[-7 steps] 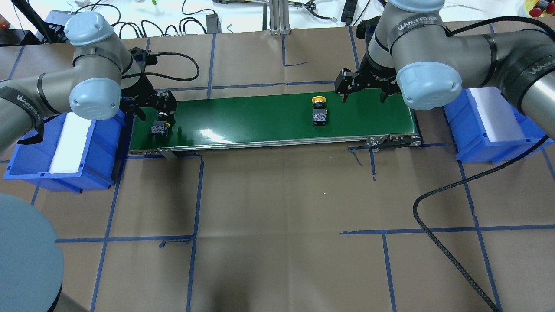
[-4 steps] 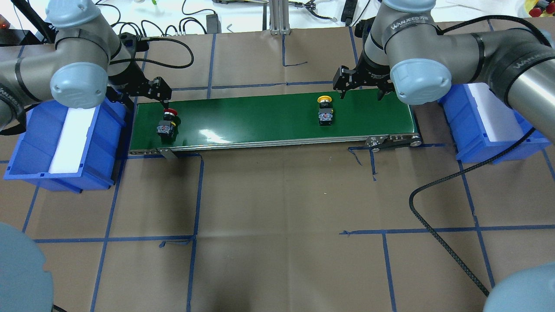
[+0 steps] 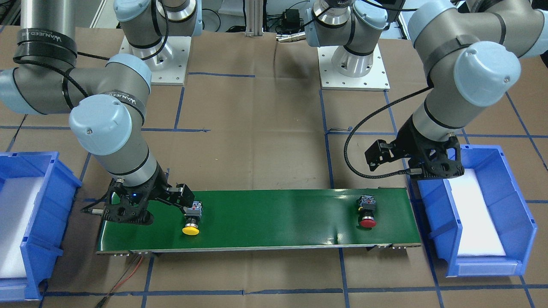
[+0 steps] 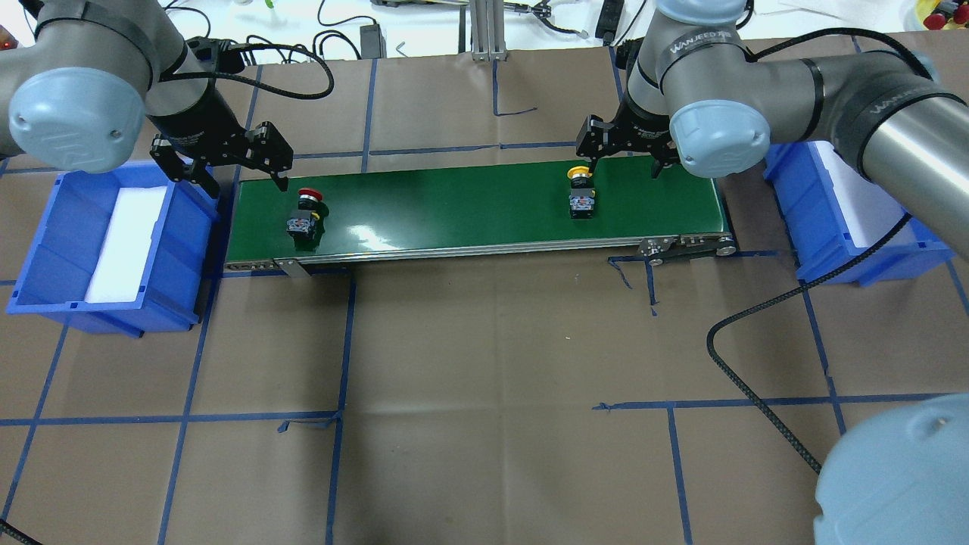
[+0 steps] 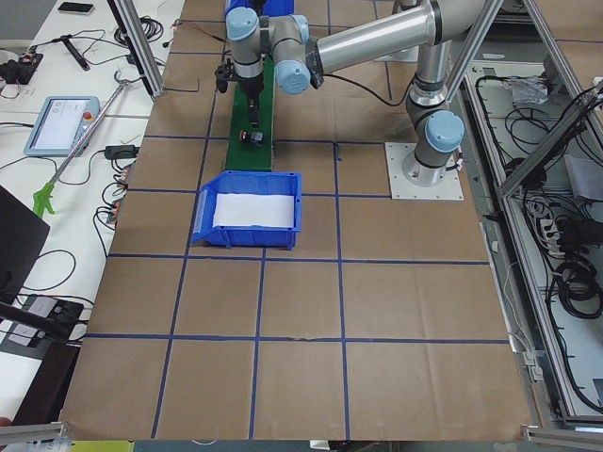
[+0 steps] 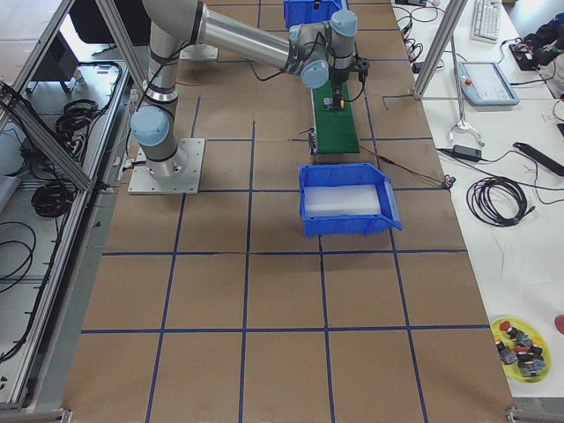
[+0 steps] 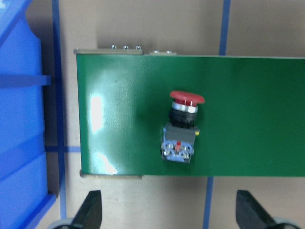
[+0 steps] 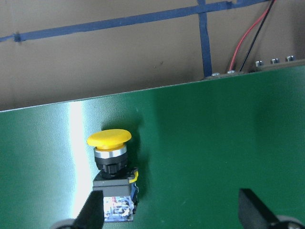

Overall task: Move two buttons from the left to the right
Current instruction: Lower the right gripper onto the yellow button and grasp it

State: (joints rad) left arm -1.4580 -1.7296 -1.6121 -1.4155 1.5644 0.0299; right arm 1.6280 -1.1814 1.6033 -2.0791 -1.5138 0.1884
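The red-capped button (image 4: pixel 306 214) lay on its side near the left end of the green belt (image 4: pixel 454 204), gripped by nothing. The left gripper (image 4: pixel 244 180) hovered by that end, fingers spread wide and empty. Further right lay the yellow-capped button (image 4: pixel 581 191), also loose. The right gripper (image 4: pixel 623 171) hung over it, fingers apart, and one fingertip (image 8: pixel 93 212) hid part of the switch body — contact impossible to judge. Both wrist views showed the fingertips and a button on the belt.

A green conveyor belt (image 4: pixel 469 208) is laid across the upper middle of a brown-papered table (image 4: pixel 492 378) gridded with blue tape. A left bin (image 4: pixel 49 250) and a right bin (image 4: pixel 814 227), both blue, are set at its ends.
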